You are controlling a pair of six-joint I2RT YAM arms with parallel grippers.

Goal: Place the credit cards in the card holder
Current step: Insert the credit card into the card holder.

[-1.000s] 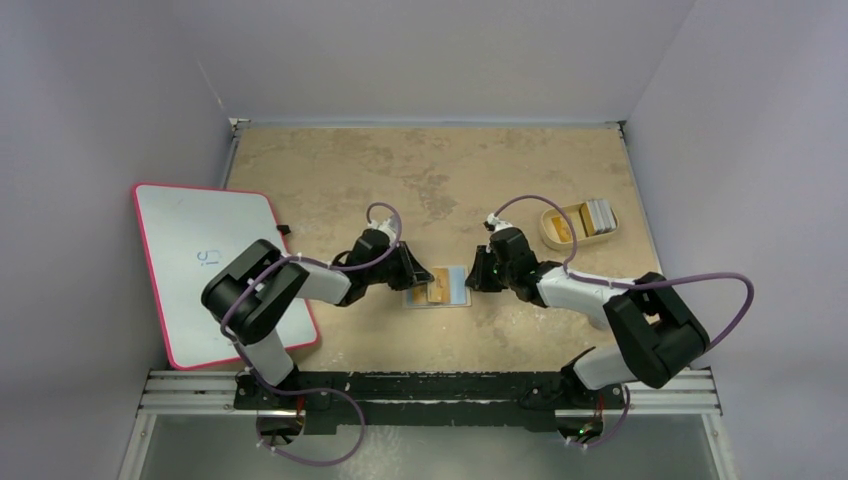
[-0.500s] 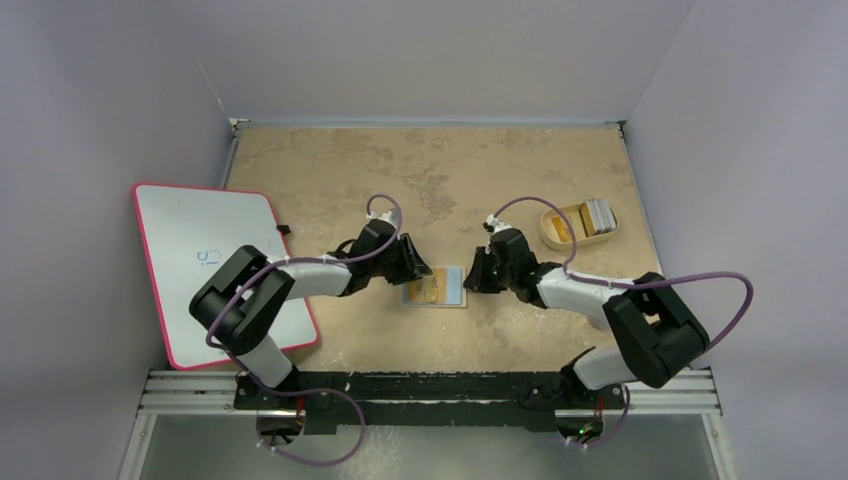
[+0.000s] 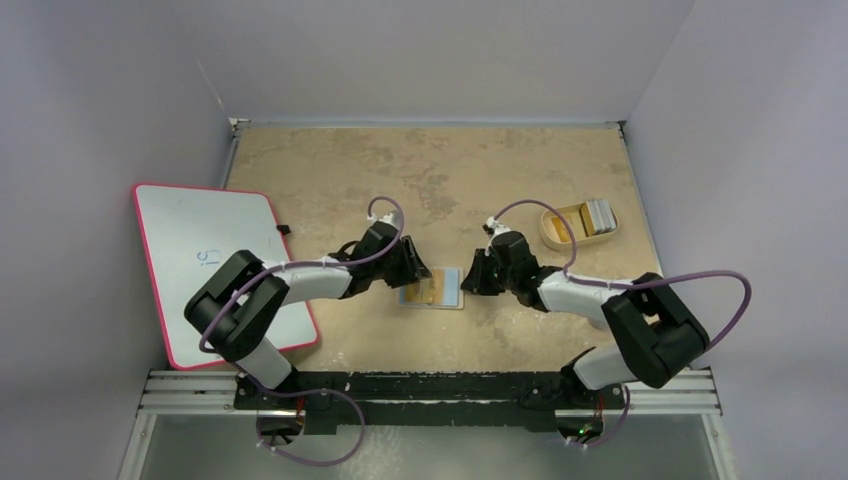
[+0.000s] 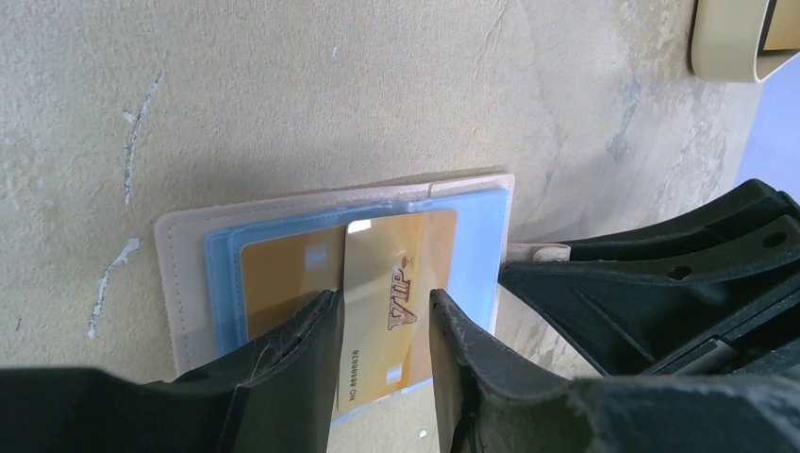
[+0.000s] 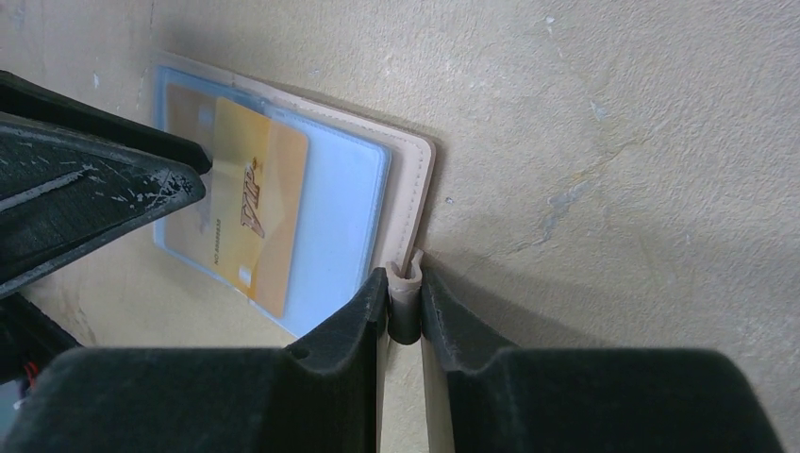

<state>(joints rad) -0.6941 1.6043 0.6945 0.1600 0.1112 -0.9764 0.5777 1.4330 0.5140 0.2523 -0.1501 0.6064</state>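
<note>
The card holder [image 3: 452, 288] lies open on the table, light-blue lining up, tan border showing in the left wrist view [image 4: 184, 283]. One gold card [image 4: 283, 274] sits in a slot. A second gold card marked VIP [image 4: 396, 274] lies slanted on the lining, its near end just inside the holder's edge; it also shows in the right wrist view [image 5: 255, 198]. My left gripper [image 4: 380, 302] hovers over it, jaws apart, the card in the gap. My right gripper [image 5: 406, 283] is shut on the holder's tan snap tab [image 5: 404, 278]. In the top view the left gripper [image 3: 412, 270] and right gripper [image 3: 475, 275] flank the holder.
A shallow tan tray [image 3: 550, 238] at the right rear holds a gold card [image 3: 563, 228] and pale grey-white cards [image 3: 598, 213]; its corner shows in the left wrist view [image 4: 726, 57]. A pink-edged whiteboard [image 3: 220, 270] lies at the left, partly off the table.
My left gripper has drawn back a little up and to the left. The card holder and my right gripper have shifted slightly left.
</note>
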